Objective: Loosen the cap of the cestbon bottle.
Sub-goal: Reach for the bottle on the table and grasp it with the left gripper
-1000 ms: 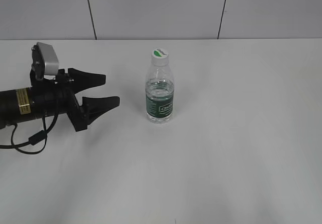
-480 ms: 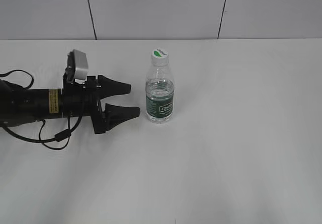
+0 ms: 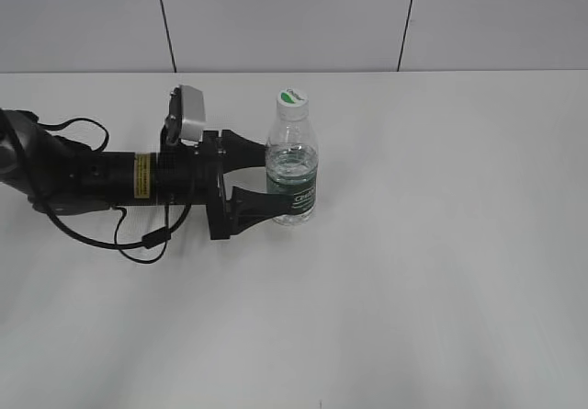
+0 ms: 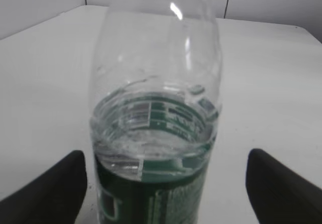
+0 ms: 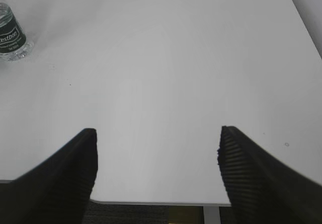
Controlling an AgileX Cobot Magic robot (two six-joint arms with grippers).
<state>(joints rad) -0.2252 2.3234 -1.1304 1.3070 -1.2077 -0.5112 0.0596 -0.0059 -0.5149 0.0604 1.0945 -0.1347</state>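
Observation:
The cestbon bottle stands upright on the white table, clear with a dark green label band and partly filled with water. Its white cap with a green leaf mark sits on the neck. My left gripper is open and lies level with the label, one jaw on each side of the bottle body. In the left wrist view the bottle fills the gap between the black fingers, with space on both sides; the cap is out of frame. My right gripper is open and empty, far from the bottle.
The left arm's cable loops on the table beside the arm. A grey panelled wall runs behind the table. The table's near edge shows just under my right gripper.
My left gripper has moved right across the table, from well left of the bottle to having its open jaws around the bottle body. The bottle has not moved.

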